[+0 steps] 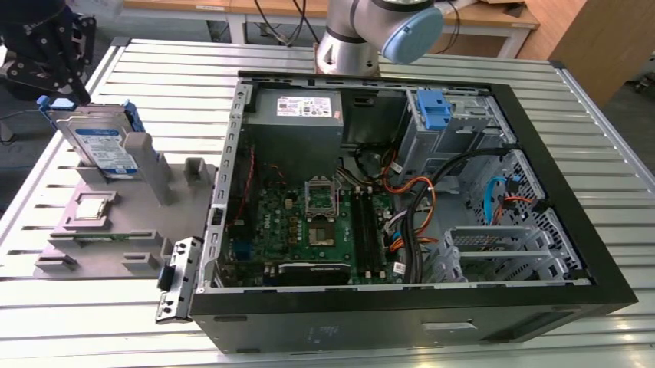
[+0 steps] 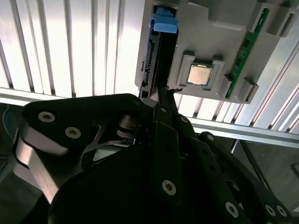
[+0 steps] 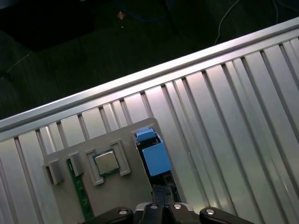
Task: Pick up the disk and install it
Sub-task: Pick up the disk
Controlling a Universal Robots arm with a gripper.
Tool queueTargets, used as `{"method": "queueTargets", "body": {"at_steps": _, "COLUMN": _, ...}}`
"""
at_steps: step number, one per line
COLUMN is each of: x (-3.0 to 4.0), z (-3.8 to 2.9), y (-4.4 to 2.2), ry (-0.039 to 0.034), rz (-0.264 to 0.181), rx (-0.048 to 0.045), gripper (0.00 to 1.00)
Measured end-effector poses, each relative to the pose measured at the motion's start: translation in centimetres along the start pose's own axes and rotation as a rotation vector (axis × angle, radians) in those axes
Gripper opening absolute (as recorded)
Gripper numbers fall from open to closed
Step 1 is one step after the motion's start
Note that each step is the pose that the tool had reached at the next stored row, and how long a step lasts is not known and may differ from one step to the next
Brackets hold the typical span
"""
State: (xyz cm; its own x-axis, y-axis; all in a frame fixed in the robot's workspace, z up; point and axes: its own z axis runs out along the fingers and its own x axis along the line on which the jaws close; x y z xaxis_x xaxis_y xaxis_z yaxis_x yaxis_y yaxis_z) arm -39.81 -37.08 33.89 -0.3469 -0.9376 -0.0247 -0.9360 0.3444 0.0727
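Note:
The disk [image 1: 103, 146] stands on edge in a slot of the grey holder [image 1: 153, 230] at the exterior view's left, its white-and-blue label facing out and its blue carrier around it. My black gripper [image 1: 57, 90] is right over the disk's upper end, at the blue tab. In the first wrist view the blue carrier end [image 3: 155, 157] lies just ahead of the gripper [image 3: 162, 190]. In the second wrist view the gripper [image 2: 163, 93] reaches the disk's edge [image 2: 148, 60], with the blue tab [image 2: 163, 22] beyond.
The open computer case [image 1: 573, 253] fills the exterior view's right, with the motherboard [image 1: 317, 230], cables and a metal drive bay carrying an upright blue bracket [image 1: 432, 107]. The holder also carries a processor chip [image 1: 92, 205] and a green memory stick [image 2: 245, 51]. The arm's base [image 1: 353, 34] stands behind the case.

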Motion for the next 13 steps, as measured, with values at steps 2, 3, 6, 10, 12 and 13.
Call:
{"method": "queueTargets", "body": {"at_steps": 2, "x": 0.00, "z": 0.01, "y": 0.00, "ry": -0.0011, "rz": -0.025, "rx": -0.0016, "gripper": 0.11}}
{"method": "queueTargets", "body": {"at_steps": 3, "x": 0.00, "z": 0.02, "y": 0.00, "ry": -0.0016, "rz": -0.037, "rx": -0.0023, "gripper": 0.11}}
{"method": "queueTargets", "body": {"at_steps": 6, "x": 0.00, "z": 0.04, "y": 0.00, "ry": -0.0017, "rz": -0.077, "rx": -0.0039, "gripper": 0.11}}
{"method": "queueTargets", "body": {"at_steps": 10, "x": 0.00, "z": 0.06, "y": -0.01, "ry": -0.0001, "rz": -0.131, "rx": -0.0058, "gripper": 0.11}}
{"method": "queueTargets", "body": {"at_steps": 12, "x": 0.00, "z": 0.09, "y": -0.01, "ry": 0.0011, "rz": -0.161, "rx": -0.0065, "gripper": 0.11}}
{"method": "queueTargets", "body": {"at_steps": 13, "x": 0.01, "z": 0.09, "y": -0.01, "ry": 0.0019, "rz": -0.175, "rx": -0.0068, "gripper": 0.11}}
